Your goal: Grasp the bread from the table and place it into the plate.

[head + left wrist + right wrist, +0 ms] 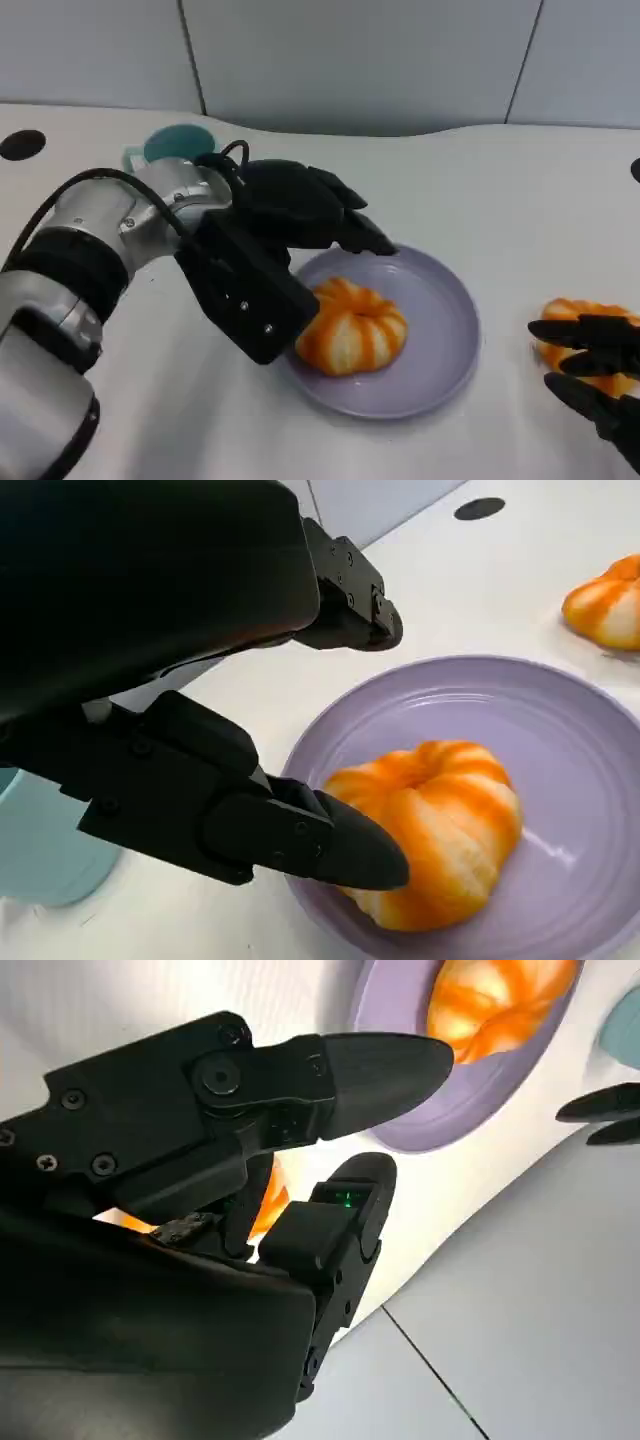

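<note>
Bread in plate: one orange-and-white ridged bread point(352, 328) lies inside my lilac plate point(450, 310), toward its left half, resting on the plate floor. I judge this one delivered.

Bread on worktop: a second bread point(580, 330) of the same kind sits on the white worktop point(480, 190), to the right of the plate and apart from it. It is the one left to fetch.

Left hand: my left hand point(300, 215) hangs over the plate's far-left rim, fingers spread, holding nothing. In the left wrist view one fingertip point(360, 855) lies just beside the plated bread; I cannot tell whether it touches. I read the hand as released, placed there because the bread was set down under it.

Right hand: my right hand point(595, 375) sits at the near-right edge, fingers reaching over the near side of the second bread. Orange shows between the fingers in the right wrist view, but whether they grip or merely hover I cannot tell.

Cup: a teal cup point(175, 145) stands on the far left, behind my left forearm, clear of the work.

Next move, as judged: lift the left hand away from the rim so the plate is free for the second bread.
</note>
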Available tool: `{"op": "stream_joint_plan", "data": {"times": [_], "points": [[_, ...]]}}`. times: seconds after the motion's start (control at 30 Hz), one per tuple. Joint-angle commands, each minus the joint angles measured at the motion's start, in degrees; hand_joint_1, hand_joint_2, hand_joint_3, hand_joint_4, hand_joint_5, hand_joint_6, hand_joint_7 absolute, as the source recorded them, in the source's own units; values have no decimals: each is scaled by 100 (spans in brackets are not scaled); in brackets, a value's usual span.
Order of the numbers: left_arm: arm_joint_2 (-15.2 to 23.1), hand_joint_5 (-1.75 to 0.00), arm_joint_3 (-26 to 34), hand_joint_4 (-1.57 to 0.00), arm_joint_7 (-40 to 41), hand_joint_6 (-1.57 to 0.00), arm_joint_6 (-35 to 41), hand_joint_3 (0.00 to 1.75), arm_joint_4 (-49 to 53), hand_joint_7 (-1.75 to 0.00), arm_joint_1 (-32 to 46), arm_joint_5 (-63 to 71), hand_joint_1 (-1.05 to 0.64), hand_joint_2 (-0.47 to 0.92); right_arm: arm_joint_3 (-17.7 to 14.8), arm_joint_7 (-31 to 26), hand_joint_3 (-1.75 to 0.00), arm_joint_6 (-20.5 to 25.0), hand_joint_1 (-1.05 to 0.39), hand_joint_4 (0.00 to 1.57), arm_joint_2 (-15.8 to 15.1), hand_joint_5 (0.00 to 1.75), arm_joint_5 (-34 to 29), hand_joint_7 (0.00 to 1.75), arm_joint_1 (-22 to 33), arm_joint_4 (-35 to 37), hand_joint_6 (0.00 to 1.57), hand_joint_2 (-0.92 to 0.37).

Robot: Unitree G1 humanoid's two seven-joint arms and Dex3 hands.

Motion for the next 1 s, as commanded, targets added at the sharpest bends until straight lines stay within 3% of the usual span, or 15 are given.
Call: {"op": "stream_joint_plan", "data": {"times": [0.03,0.37,0.67,0.73,0.8,0.93,0.97,1.0], "points": [[203,-7,429,-5,-146,-24,40,11,-64,-1,74,-552,-86,92,-32,-23,-34,80,-25,69,-4,58,45,0,6,-84,81,-92],[541,-11,1796,-13,-1327,-22,297,7,-342,0,1087,-2754,-79,92,-68,-23,-34,2,-23,68,-58,57,55,0,11,-42,82,-92],[475,-20,2872,-25,-2048,-26,1702,7,-1306,-1,2300,-4370,-65,92,-75,-35,-33,-70,-21,69,-54,58,139,1,-113,175,83,-92],[480,-54,3076,-15,-1995,-30,2060,11,-1720,-1,2683,-4592,-60,92,-59,-73,-34,-25,-24,68,-64,58,67,0,-130,185,82,-92],[414,-102,3278,-15,-1794,-43,2322,11,-2124,-6,3150,-4742,-54,92,-76,-91,-33,-173,-23,69,-72,58,99,1,-130,279,83,-92],[210,-135,3502,-19,-1352,-52,3070,10,-2974,-12,4012,-4842,-48,92,-140,-88,-32,-405,-22,71,-120,59,208,1,-123,459,83,-92],[154,-149,3529,-21,-1206,-48,3252,10,-3167,-34,4253,-4814,-46,92,-161,-89,-32,-441,-22,71,-145,59,209,1,-121,497,83,-92],[115,-161,3546,-22,-1099,-27,3402,11,-3326,-86,4428,-4792,-42,92,-177,-89,-32,-472,-22,71,-162,59,210,1,-121,527,84,-92]]}}
